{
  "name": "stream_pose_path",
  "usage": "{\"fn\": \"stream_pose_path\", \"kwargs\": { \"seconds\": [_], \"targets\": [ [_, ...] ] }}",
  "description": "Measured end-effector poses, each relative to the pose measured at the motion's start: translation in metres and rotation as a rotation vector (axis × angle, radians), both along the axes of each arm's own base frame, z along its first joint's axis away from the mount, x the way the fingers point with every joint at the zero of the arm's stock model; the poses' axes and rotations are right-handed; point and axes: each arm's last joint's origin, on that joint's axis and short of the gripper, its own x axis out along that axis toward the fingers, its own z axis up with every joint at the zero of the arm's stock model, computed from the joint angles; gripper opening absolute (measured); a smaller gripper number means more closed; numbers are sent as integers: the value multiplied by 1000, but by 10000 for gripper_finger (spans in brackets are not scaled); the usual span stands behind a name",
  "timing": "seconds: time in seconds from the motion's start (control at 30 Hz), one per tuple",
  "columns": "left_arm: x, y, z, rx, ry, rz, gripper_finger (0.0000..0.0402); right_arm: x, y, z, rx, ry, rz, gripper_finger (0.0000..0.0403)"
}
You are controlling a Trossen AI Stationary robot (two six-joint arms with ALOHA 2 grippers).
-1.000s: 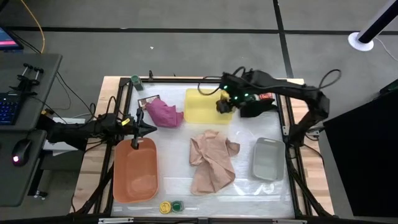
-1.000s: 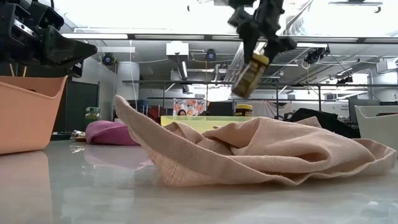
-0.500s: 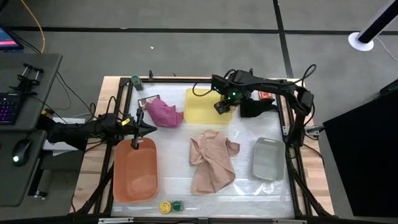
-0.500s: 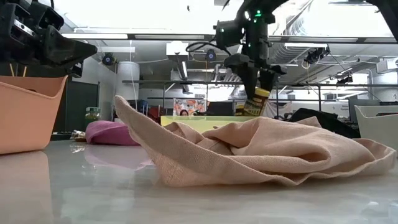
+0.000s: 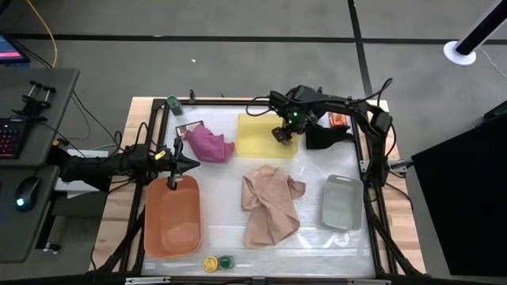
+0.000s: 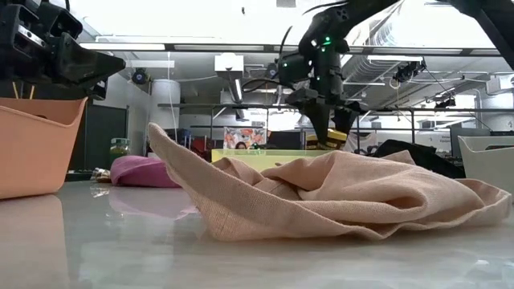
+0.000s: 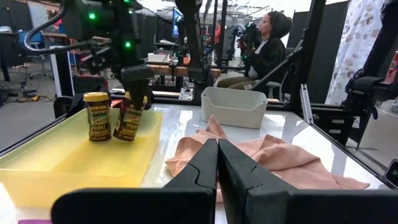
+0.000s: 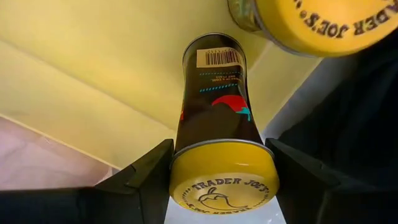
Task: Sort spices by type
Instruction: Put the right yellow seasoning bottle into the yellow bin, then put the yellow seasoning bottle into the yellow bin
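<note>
My right gripper (image 5: 285, 133) is shut on a small round spice jar with a yellow lid (image 8: 214, 99), down in the yellow tray (image 5: 255, 141). A second yellow-lidded jar (image 7: 97, 116) stands upright on the tray's floor right beside it. At the table's near edge stand a yellow-lidded jar (image 5: 210, 264) and a green-lidded one (image 5: 226, 261). Another green-lidded jar (image 5: 173, 103) stands at the far left corner. An orange-red packet (image 5: 339, 121) lies at the far right. My left gripper (image 5: 186, 164) waits shut, above the orange tray's far end. My right gripper pinches the jar's yellow lid (image 8: 224, 180) by its rim between its two fingers (image 8: 149, 180), coming from above and pointing down. The jar hangs below the fingers, slightly tilted (image 7: 130, 115), its base low over the tray's floor. Whether the base touches, I cannot tell.
An orange tray (image 5: 170, 218) lies at the near left and a grey tray (image 5: 342, 202) at the near right. A tan cloth (image 5: 269, 204) is heaped mid-table. A pink cloth (image 5: 210, 144) lies left of the yellow tray, a black cloth (image 5: 325, 136) right of it.
My right gripper has come down with the yellow-lidded jar from well above the yellow tray into it, beside the standing jar. The jar, strongly tilted a second ago, now hangs nearer upright. The grip has stayed shut on the lid.
</note>
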Motion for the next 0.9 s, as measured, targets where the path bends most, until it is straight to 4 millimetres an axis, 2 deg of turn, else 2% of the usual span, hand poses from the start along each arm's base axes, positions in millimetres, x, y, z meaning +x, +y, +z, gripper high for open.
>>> {"fn": "stream_pose_path", "kwargs": {
  "seconds": [0.07, 0.23, 0.6, 0.73, 0.9],
  "targets": [
    [0, 0, 0, 0, 0, 0, 0, 0, -2, 0, -6, -1, -4, 234],
    [0, 0, 0, 0, 0, 0, 0, -1, -8, -2, -20, -7, -35, 293],
    [0, 0, 0, 0, 0, 0, 0, -2, -8, 2, -24, -10, 0, 297],
    [0, 0, 0, 0, 0, 0, 0, -2, -3, 22, -50, -2, 109, 297],
    [0, 0, 0, 0, 0, 0, 0, 1, 22, 69, -191, -84, 252, 297]
  ]
}}
